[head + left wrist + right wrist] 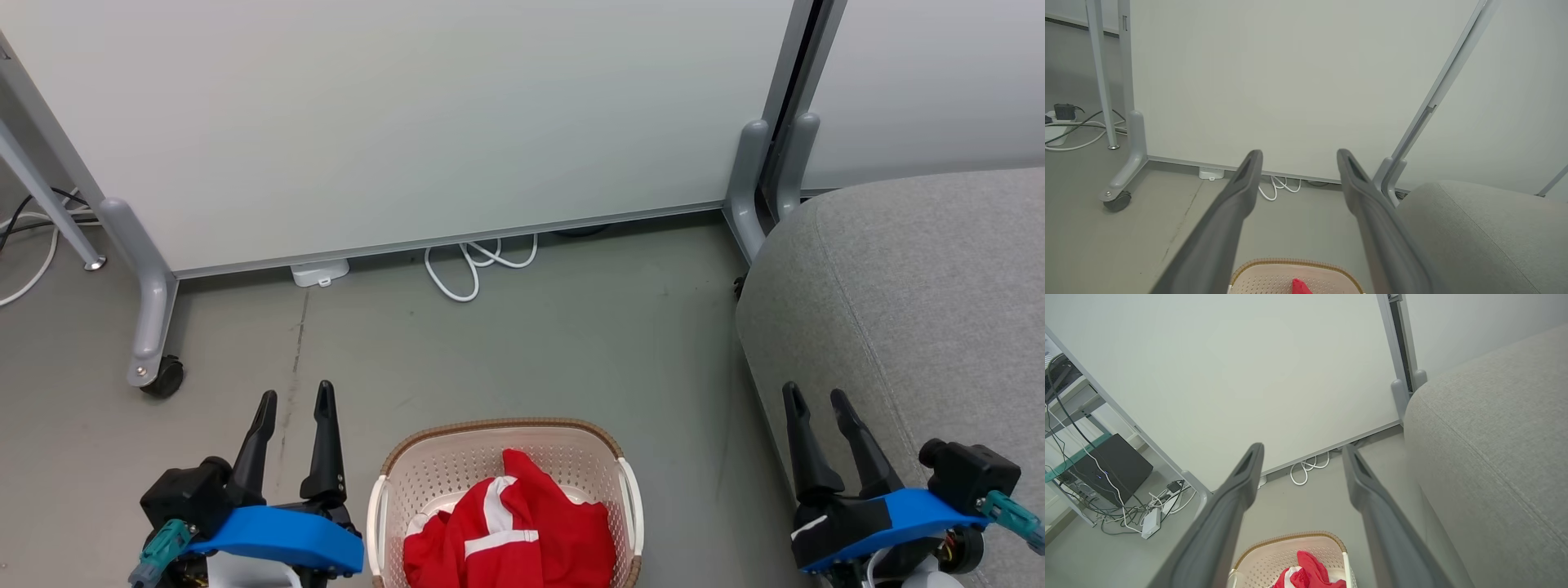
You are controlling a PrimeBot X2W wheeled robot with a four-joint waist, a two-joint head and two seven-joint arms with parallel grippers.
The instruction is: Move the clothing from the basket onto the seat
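Red clothing (522,531) in basket (498,425), prob. 2 pcs.

No legible writing, number, brand or sign could be read, white stripes on the clothing (522,535) were plain trim without lettering

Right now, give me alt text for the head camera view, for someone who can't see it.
Red clothing with white stripes lies in a cream laundry basket on the grey floor, between the robot's open left gripper and open right gripper. A grey sofa seat stands to the right, a white wheeled partition behind.
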